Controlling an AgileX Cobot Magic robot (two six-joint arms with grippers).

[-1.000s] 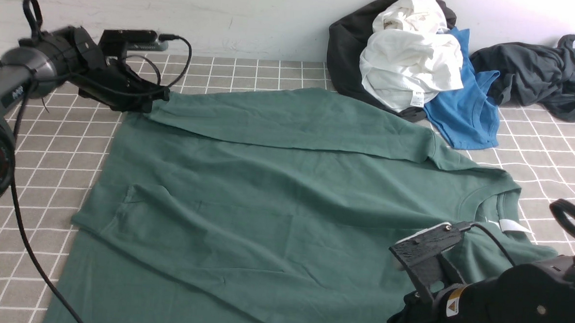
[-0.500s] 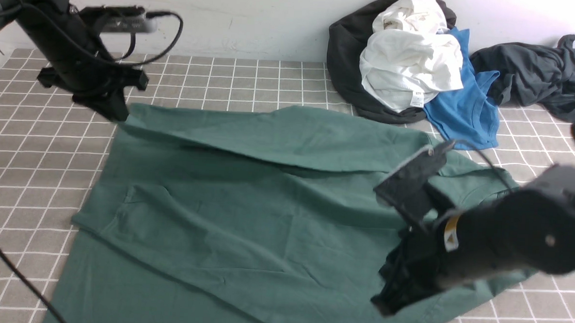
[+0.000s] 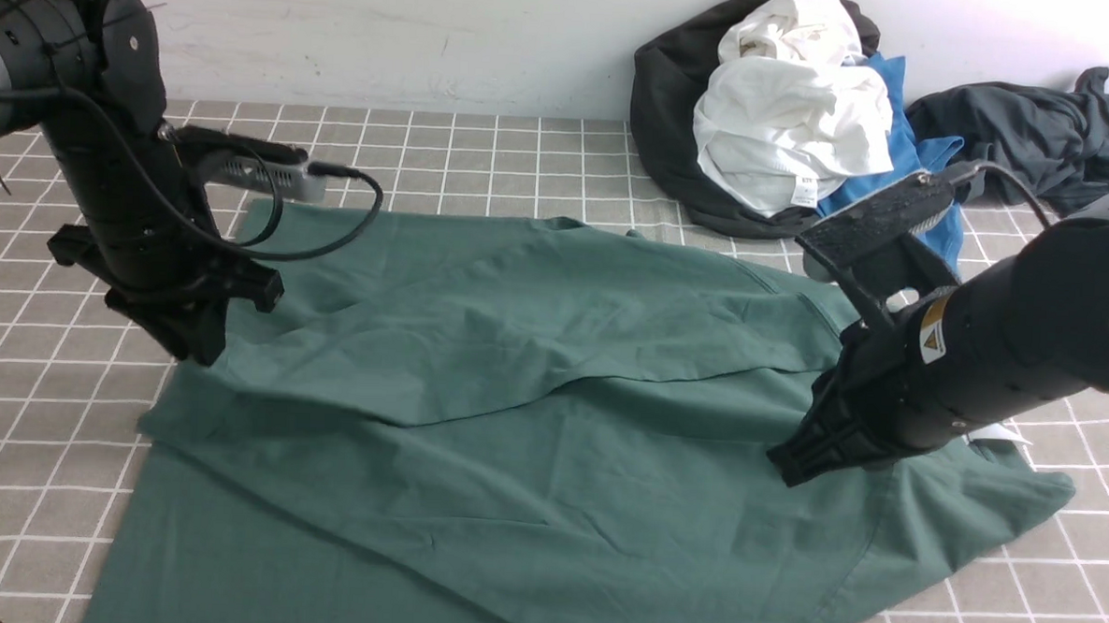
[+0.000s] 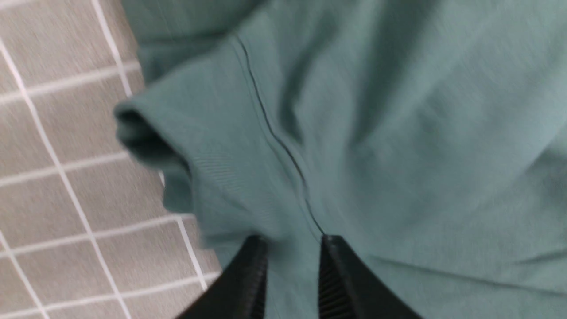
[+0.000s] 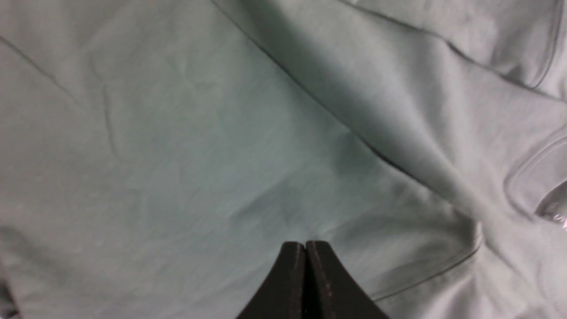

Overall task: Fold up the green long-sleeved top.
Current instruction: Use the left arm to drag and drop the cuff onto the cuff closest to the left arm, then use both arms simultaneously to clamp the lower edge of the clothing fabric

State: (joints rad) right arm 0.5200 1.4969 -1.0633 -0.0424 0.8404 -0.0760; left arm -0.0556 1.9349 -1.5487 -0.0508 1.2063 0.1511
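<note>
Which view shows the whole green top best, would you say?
Front view: nearly all the green top lies spread there. Left wrist view shows only a folded part; right wrist view, only fabric near the collar.

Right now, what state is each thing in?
Top, spread on the table, far part folded over.
Left fingers, open above the top.
Right fingers, shut, nothing seen between them.
Clothes pile, heaped by the wall.
Dark garment, crumpled.

Both arms are matte black. The left arm (image 3: 103, 142) has a silver-grey camera bar (image 3: 261, 172) with a looping black cable (image 3: 371, 217). The right arm (image 3: 1030, 342) has a yellow warning sticker (image 3: 932, 337) and a flat black camera mount (image 3: 881, 218). The tapered black fingers (image 4: 332, 283) have ribbed inner faces.
</note>
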